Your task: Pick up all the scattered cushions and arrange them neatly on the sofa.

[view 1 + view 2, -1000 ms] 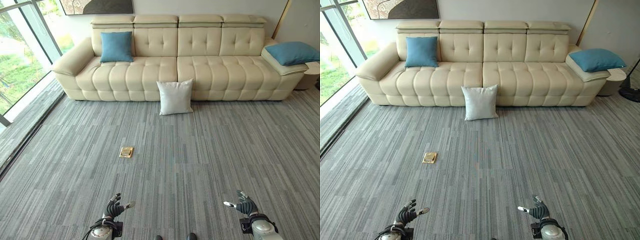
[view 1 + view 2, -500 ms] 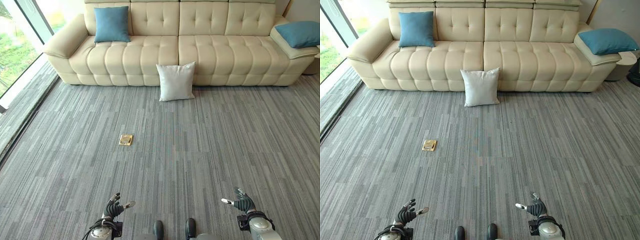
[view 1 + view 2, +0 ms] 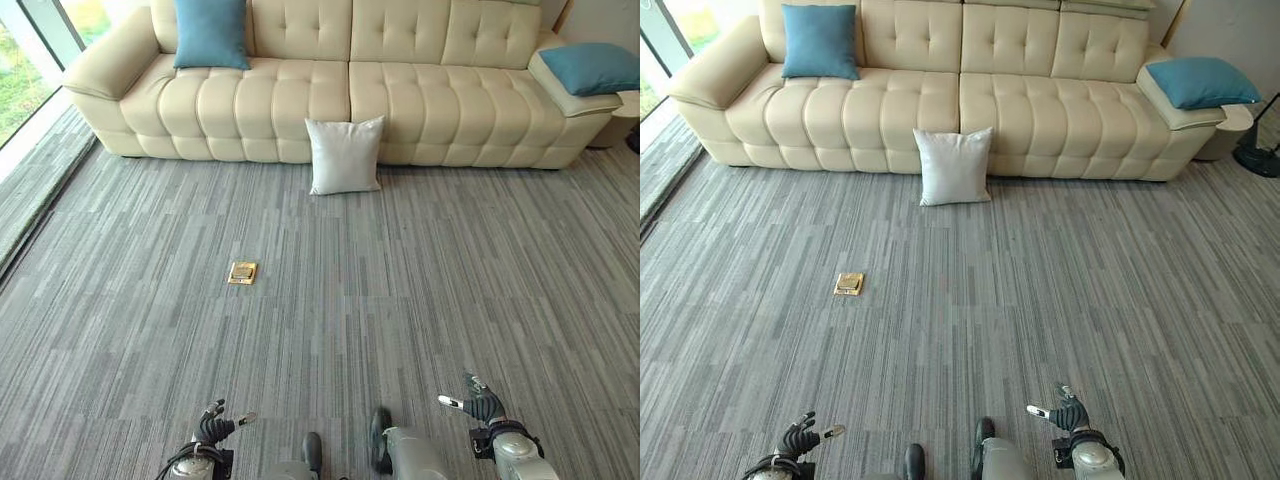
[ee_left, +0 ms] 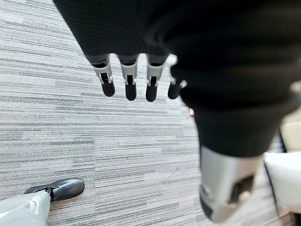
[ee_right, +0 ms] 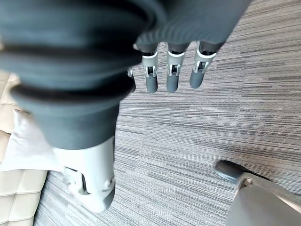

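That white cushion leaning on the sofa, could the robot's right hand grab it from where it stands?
Probably not yet. The white cushion stands on the carpet against the sofa front, far across open floor from the right hand. Nothing blocks the way; it is simply too distant.

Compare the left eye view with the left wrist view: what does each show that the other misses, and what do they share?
Left eye view alone: a blue cushion at the sofa back, a blue cushion on the armrest, a brass floor plate and the right hand.
Left wrist view alone: the left hand from close, fingers straight, holding nothing.
Both: the grey carpet, the cream sofa and the white cushion on the floor against its front.
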Controlling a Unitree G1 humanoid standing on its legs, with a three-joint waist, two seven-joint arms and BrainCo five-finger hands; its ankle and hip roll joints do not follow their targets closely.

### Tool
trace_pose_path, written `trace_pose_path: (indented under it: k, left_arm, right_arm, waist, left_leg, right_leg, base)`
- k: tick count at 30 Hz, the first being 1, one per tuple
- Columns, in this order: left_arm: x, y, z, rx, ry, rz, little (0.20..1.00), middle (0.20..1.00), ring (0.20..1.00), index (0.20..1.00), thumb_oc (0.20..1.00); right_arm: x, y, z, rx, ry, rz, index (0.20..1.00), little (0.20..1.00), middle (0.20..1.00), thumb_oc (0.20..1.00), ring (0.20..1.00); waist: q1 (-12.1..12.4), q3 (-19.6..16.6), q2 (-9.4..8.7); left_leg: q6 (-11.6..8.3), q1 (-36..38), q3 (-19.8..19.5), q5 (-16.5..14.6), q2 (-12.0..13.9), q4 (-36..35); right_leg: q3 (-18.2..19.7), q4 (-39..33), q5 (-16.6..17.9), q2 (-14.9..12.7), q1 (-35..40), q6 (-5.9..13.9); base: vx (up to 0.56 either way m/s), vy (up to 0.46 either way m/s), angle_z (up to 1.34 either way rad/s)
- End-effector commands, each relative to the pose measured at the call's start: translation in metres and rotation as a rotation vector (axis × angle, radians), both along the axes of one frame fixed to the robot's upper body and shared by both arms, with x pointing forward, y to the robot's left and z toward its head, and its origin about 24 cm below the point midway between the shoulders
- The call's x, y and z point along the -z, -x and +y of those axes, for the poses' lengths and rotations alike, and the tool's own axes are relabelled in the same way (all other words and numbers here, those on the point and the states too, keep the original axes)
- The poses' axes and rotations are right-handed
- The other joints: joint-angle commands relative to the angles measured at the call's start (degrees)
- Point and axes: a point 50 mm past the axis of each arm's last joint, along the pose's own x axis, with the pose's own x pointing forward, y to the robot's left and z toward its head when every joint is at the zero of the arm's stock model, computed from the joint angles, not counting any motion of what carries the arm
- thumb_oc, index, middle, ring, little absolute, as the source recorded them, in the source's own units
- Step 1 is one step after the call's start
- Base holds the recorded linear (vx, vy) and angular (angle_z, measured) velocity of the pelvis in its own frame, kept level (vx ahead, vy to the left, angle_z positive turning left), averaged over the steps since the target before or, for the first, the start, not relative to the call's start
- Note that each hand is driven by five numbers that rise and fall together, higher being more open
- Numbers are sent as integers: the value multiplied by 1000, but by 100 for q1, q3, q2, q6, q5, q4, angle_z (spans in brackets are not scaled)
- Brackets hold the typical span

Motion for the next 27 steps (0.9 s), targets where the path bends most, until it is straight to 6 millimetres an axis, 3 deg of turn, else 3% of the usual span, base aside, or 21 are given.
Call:
trace_pose_path:
  k: [1, 4, 8, 10, 13, 16, 18, 19, 20, 21, 25, 27]
  left_arm:
    - [-13, -18, 10, -41, -28, -93, 1000, 1000, 1000, 1000, 1000]
    - [-10, -16, 6, -75, 12, -96, 1000, 1000, 1000, 1000, 1000]
    - [-6, -14, 1, -107, 50, -88, 1000, 1000, 1000, 1000, 1000]
    - [-6, -13, 0, -110, 66, -88, 1000, 1000, 1000, 1000, 1000]
    - [-6, -14, 1, -110, 72, -90, 1000, 1000, 1000, 1000, 1000]
    - [-7, -13, 2, -119, 71, -95, 1000, 1000, 1000, 1000, 1000]
    - [-5, -9, 3, -123, 69, -79, 1000, 1000, 1000, 1000, 1000]
    - [-4, -8, 0, -120, 74, -75, 1000, 1000, 1000, 1000, 1000]
    - [-4, -8, -1, -117, 77, -77, 1000, 1000, 1000, 1000, 1000]
    - [-4, -8, -4, -110, 79, -76, 1000, 1000, 1000, 1000, 1000]
    - [-5, -9, -1, -108, 66, -78, 1000, 1000, 1000, 1000, 1000]
    - [-3, -3, 1, -120, 63, -60, 1000, 1000, 1000, 1000, 1000]
  right_arm:
    - [-8, -7, -9, 7, 31, -44, 1000, 1000, 1000, 1000, 1000]
    - [-8, -4, -14, 33, 25, -44, 1000, 1000, 1000, 1000, 1000]
    - [-7, -1, -16, 45, 18, -42, 1000, 1000, 1000, 1000, 1000]
    - [-5, 2, -16, 46, 7, -32, 1000, 1000, 1000, 1000, 1000]
    - [-6, -1, -17, 42, 11, -33, 1000, 1000, 1000, 1000, 1000]
    - [-5, 0, -18, 45, 12, -20, 1000, 1000, 1000, 1000, 1000]
    - [-3, 2, -19, 50, 11, -8, 1000, 1000, 1000, 1000, 1000]
    - [-3, 3, -21, 47, 24, -2, 1000, 1000, 1000, 1000, 1000]
    - [-3, 3, -22, 48, 28, -1, 1000, 1000, 1000, 1000, 1000]
    - [-2, 5, -22, 45, 37, 8, 1000, 1000, 1000, 1000, 1000]
    - [0, 9, -24, 53, 56, 28, 1000, 1000, 1000, 1000, 1000]
    - [2, 9, -20, 35, 50, 33, 1000, 1000, 1000, 1000, 1000]
  waist:
    - [-121, -73, -31]
    - [-158, -221, -18]
    - [-205, -331, 36]
    - [-191, -303, 21]
    - [-58, -157, -166]
    - [64, -64, -298]
    - [158, -59, -375]
    - [237, -49, -371]
    - [255, -69, -322]
    - [300, -47, -229]
    - [410, -52, -187]
    - [460, -174, -154]
  left_leg:
    - [-565, 812, -153, -839, 195, -40]
    - [-692, 874, -161, -811, 417, 64]
    - [-887, 789, -220, -545, 607, 488]
    - [-1088, 464, -237, -26, 659, 1428]
    - [-1073, -161, -402, 370, 492, 2823]
    - [-965, -668, -189, 265, 578, 3247]
    - [-850, -940, 67, -65, 683, 2767]
    - [-855, -1051, 135, -178, 757, 1975]
    - [-901, -1120, 133, -67, 833, 1501]
    - [-1012, -1354, 154, 465, 996, 766]
    - [-1044, -1699, 498, 667, 899, 126]
    - [-992, -1585, 241, 786, 818, 140]
  right_leg:
    - [-85, -207, 211, 134, 585, -45]
    - [-143, -241, 127, 235, 802, -173]
    - [-171, -290, -36, 393, 1015, -341]
    - [-129, -382, -236, 521, 1335, -535]
    - [-85, -461, -335, 512, 1617, -705]
    - [-76, -511, -467, 411, 1848, -721]
    - [-72, -579, -519, 331, 2009, -652]
    - [-45, -670, -630, 284, 2193, -561]
    - [-43, -697, -688, 304, 2252, -526]
    - [-70, -741, -866, 347, 2481, -503]
    - [16, -698, -1100, 380, 2856, -453]
    - [165, -585, -1137, 351, 2950, -393]
  base:
    - [263, -142, 22]
    - [341, -210, 52]
    - [242, -140, 45]
    - [230, -161, 20]
    - [178, -153, -3]
    - [203, -80, -25]
    - [302, 47, -10]
    - [368, 135, -21]
    - [487, 206, -24]
    - [396, 181, -14]
    - [324, 169, 8]
    - [339, 232, -26]
